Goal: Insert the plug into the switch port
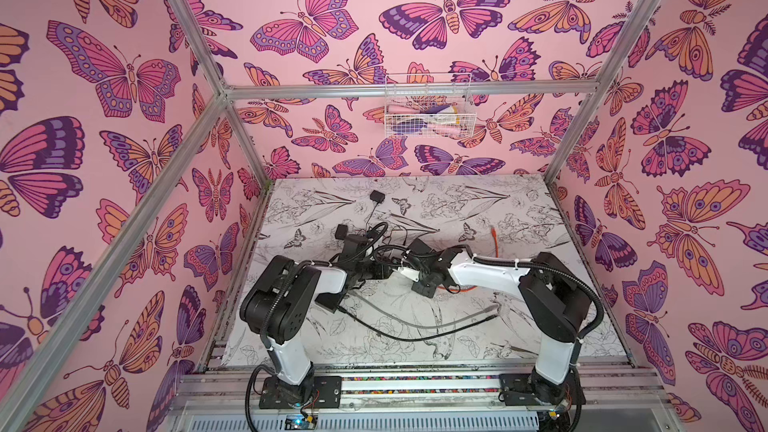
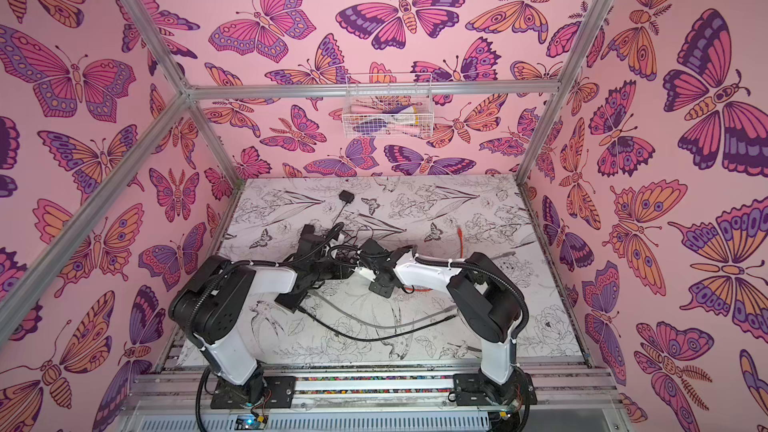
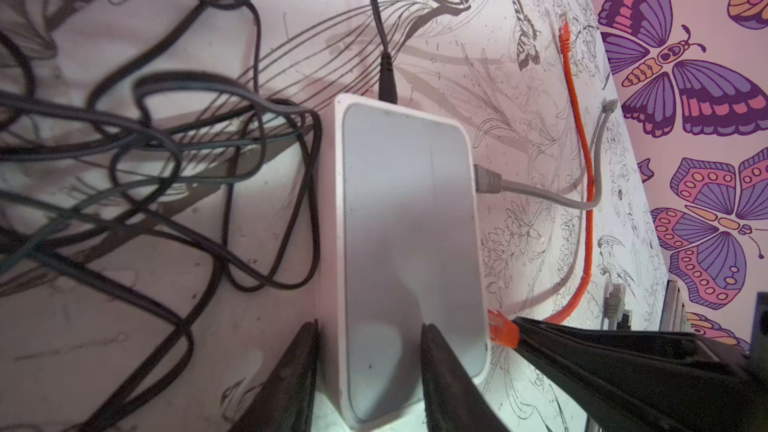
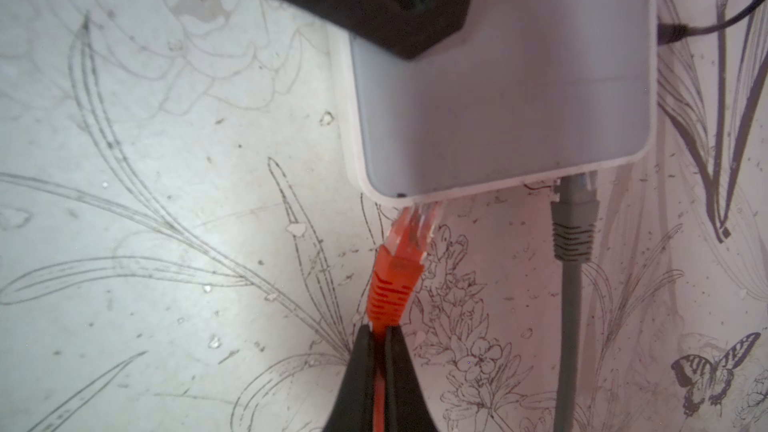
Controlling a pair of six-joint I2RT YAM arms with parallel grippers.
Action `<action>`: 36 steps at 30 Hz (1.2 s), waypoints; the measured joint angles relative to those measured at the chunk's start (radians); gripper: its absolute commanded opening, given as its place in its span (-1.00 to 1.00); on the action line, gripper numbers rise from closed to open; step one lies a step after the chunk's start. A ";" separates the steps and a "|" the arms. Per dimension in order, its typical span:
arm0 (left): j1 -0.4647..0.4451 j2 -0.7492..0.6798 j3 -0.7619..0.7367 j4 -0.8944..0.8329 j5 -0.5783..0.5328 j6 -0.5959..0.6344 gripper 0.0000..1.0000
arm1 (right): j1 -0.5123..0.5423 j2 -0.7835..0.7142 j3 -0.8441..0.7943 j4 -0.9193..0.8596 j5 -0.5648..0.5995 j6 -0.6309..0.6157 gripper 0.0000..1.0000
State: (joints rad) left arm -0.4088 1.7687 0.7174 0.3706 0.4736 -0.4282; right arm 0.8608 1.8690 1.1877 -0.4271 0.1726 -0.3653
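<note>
An orange rubber-booted plug (image 4: 399,259) is being clenched by the right hand (image 4: 377,328) at the white rectangular switch box (image 4: 498,118); the left hand's (image 3: 370,324) grip cannot be told.

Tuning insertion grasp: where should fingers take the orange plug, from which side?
Orange plug: ribbed boot's rear end, from behind along the cable; the clear tip must stay free to enter the switch. Right gripper pinches there.

We see pink walls printed with purple and orange butterflies (image 1: 374,47) on a silver aluminium extrusion frame (image 1: 166,184). A white wire basket (image 1: 428,120) hangs off the rear bar (image 1: 540,87). The table is covered by a white sheet with black line-drawn flowers and birds (image 1: 519,193). Lighting is even.
</note>
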 measured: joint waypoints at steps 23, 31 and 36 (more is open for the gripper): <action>0.031 -0.018 0.083 -0.143 0.027 0.051 0.03 | 0.000 0.000 -0.018 0.073 -0.009 -0.056 -1.00; 0.031 -0.018 0.092 -0.146 0.029 0.051 -0.02 | 0.000 0.000 -0.018 0.072 -0.009 -0.055 -1.00; 0.024 -0.015 0.088 -0.145 0.026 0.054 -0.04 | 0.000 0.001 -0.017 0.064 -0.009 -0.050 -1.00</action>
State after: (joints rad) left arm -0.3843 1.7538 0.8051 0.2256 0.4999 -0.3740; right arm 0.8612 1.8698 1.1706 -0.3630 0.1635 -0.4156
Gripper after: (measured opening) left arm 0.482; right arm 0.069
